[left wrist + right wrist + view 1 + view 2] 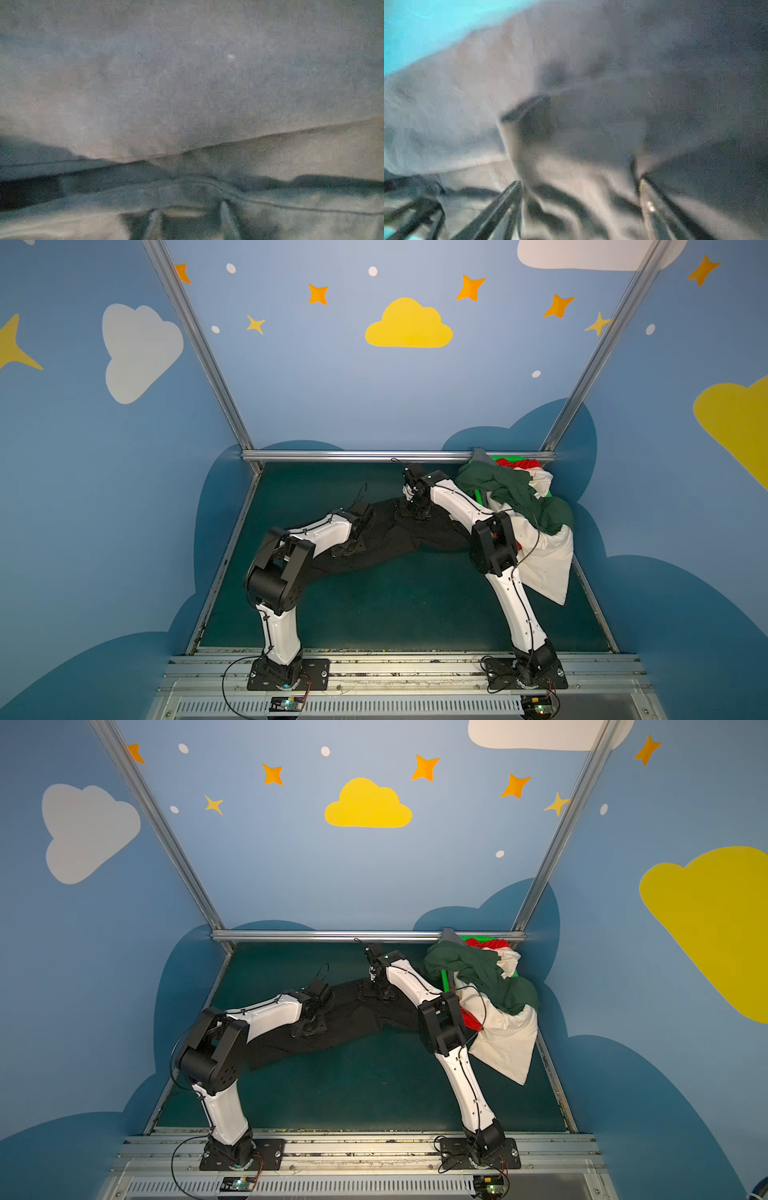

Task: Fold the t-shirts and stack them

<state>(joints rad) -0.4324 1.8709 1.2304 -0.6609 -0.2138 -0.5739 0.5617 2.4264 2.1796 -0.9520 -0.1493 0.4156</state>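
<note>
No text, label, brand, number or sign can be read in any of the views. Both wrist views are too blurred to show any print.
</note>
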